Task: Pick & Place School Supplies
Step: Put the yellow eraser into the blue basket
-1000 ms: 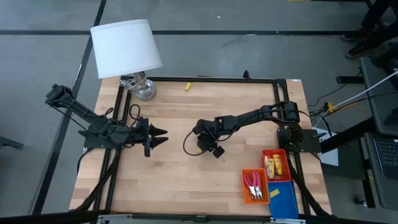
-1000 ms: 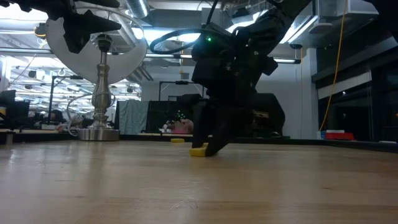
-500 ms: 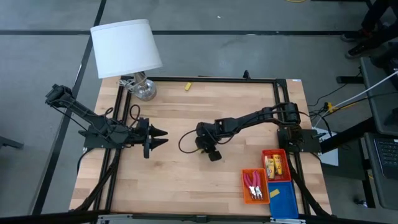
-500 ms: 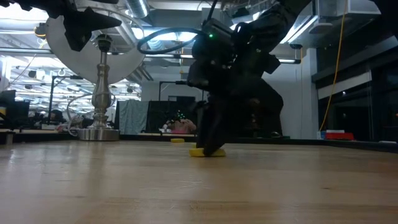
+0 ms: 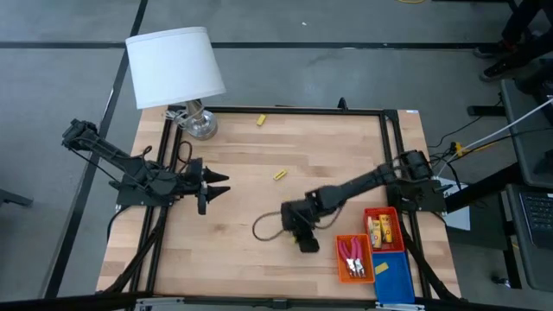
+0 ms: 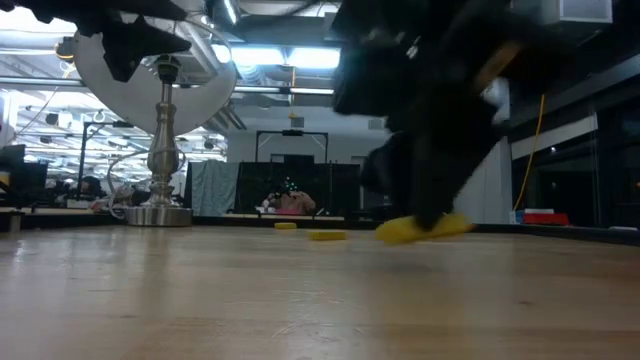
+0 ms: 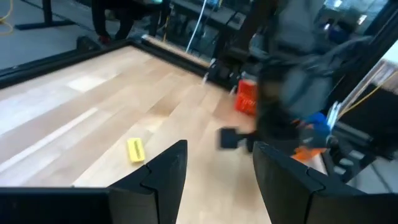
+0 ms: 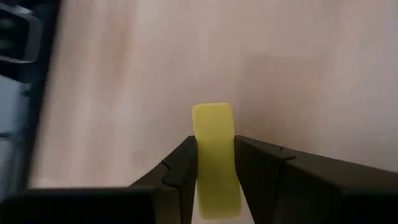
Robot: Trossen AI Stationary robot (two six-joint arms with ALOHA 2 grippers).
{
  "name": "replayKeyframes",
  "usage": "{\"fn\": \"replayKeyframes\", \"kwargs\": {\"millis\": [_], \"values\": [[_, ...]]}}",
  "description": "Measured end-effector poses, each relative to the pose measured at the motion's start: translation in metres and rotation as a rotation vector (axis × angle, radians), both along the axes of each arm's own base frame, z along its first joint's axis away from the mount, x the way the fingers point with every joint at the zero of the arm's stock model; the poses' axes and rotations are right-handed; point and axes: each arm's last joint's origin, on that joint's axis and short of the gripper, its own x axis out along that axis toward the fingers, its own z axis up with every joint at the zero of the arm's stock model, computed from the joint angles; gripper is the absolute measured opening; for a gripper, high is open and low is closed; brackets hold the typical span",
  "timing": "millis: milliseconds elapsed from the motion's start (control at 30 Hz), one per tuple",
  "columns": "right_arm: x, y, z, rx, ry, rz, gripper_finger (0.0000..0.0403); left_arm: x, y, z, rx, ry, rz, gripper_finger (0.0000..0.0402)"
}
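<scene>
The right gripper hung above the near-right part of the table, just beside the orange mesh tray, its fingers pinched narrowly on a small yellow block. The block stood out past the fingertips, clamped by its long sides (the low view showed it clear of the wood, though blurred). The left gripper waited at the table's left, fingers apart and empty. Two more yellow blocks remained out: one mid-table, one by the far rail near the lamp.

Risks: the grip covered only part of the block, so a quick swing could have let it pivot or slip. The blue tray, probably its destination, lay beyond the orange tray of red-handled tools; a low pass could have clipped a rim, and an early release would have dropped the block among the tools.
</scene>
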Motion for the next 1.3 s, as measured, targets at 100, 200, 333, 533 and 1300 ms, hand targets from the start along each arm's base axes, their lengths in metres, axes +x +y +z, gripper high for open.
{"fn": "replayKeyframes", "kwargs": {"millis": [100, 200, 333, 533, 1300], "values": [[-0.018, 0.031, 0.009, 0.03, 0.081, -0.017, 0.01, -0.001, 0.004, -0.001, 0.013, 0.019, -0.005, 0.018], [-0.035, 0.062, 0.024, 0.081, 0.114, -0.05, 0.01, -0.001, 0.007, -0.002, 0.028, 0.039, -0.012, 0.018], [-0.058, 0.092, 0.044, 0.105, 0.137, -0.185, 0.01, 0.0, 0.01, -0.002, 0.038, 0.047, -0.017, 0.018], [-0.106, 0.114, 0.077, 0.07, 0.217, -0.363, 0.01, 0.002, 0.014, -0.001, 0.057, 0.042, -0.018, 0.018], [-0.268, 0.147, 0.096, -0.319, 0.471, -0.571, 0.01, 0.008, 0.032, 0.001, 0.002, 0.013, 0.054, 0.018]]}}
